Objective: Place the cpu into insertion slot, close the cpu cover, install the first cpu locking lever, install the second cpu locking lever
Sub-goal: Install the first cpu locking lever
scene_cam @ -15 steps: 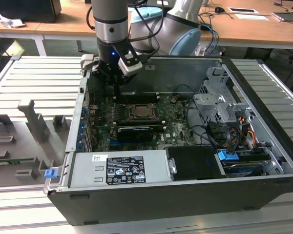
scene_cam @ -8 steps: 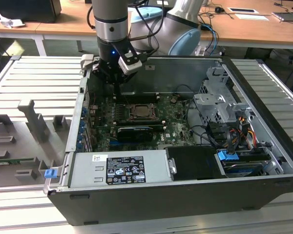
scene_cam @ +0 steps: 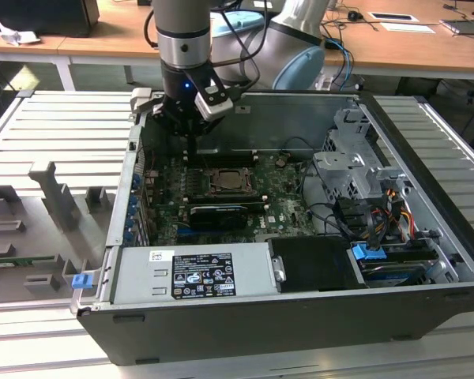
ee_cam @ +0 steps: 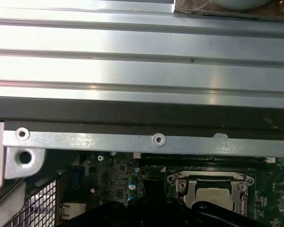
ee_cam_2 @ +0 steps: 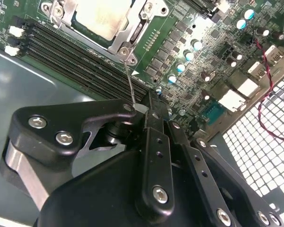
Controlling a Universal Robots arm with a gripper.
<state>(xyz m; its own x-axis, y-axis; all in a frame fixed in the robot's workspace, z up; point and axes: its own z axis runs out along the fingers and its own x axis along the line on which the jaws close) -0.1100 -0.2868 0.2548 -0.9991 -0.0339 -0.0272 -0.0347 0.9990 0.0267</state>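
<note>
The cpu (scene_cam: 226,181) lies flat in the insertion slot (scene_cam: 212,170) on the motherboard. Its pale metal face (ee_cam_2: 100,18) shows through the window of the cpu cover (ee_cam_2: 132,29), which lies down over it; in the first wrist view the cpu (ee_cam: 217,196) sits inside the same silver frame (ee_cam: 209,177). A thin wire locking lever (ee_cam_2: 129,78) rises from the socket's corner up to my gripper (ee_cam_2: 142,107). The black fingers are shut on the lever's tip. In the exterior view my gripper (scene_cam: 191,151) hangs inside the case, just behind the socket toward the exterior view's left.
Long black memory slots (ee_cam_2: 71,59) run beside the socket. A black card (scene_cam: 217,212) lies in front of it, then the power supply (scene_cam: 193,272). A drive cage (scene_cam: 351,170) and cables (scene_cam: 379,217) fill the exterior view's right. The case wall (ee_cam: 132,139) stands close behind my gripper.
</note>
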